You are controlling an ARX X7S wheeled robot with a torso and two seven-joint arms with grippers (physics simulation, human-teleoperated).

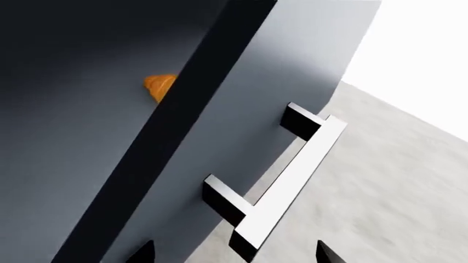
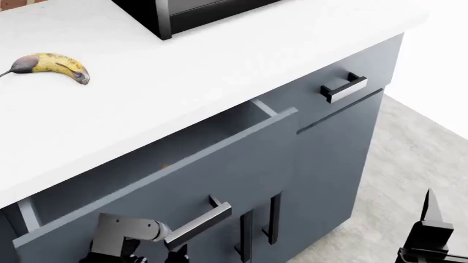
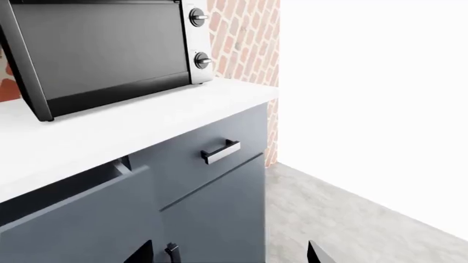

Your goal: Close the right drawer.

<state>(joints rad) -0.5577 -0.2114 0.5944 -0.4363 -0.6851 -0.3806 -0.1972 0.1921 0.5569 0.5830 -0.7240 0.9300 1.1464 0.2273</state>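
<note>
Left end effector [image 2: 175, 249] sits at the right drawer's [image 2: 157, 189] handle [image 2: 201, 219], jaw state indeterminable. Drawer stands open; closing remains undone. Right end effector [image 2: 428, 241] idles, state unclear.

Slate-grey right drawer [image 2: 219, 164], yellow banana [image 2: 51, 64]

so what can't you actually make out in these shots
- Orange scrap in the right drawer: left wrist view, half hidden by the drawer front.
- Left gripper: head view, cut off by the frame edge; jaws unreadable.
- Right gripper: head view, cut off at the corner.
</note>
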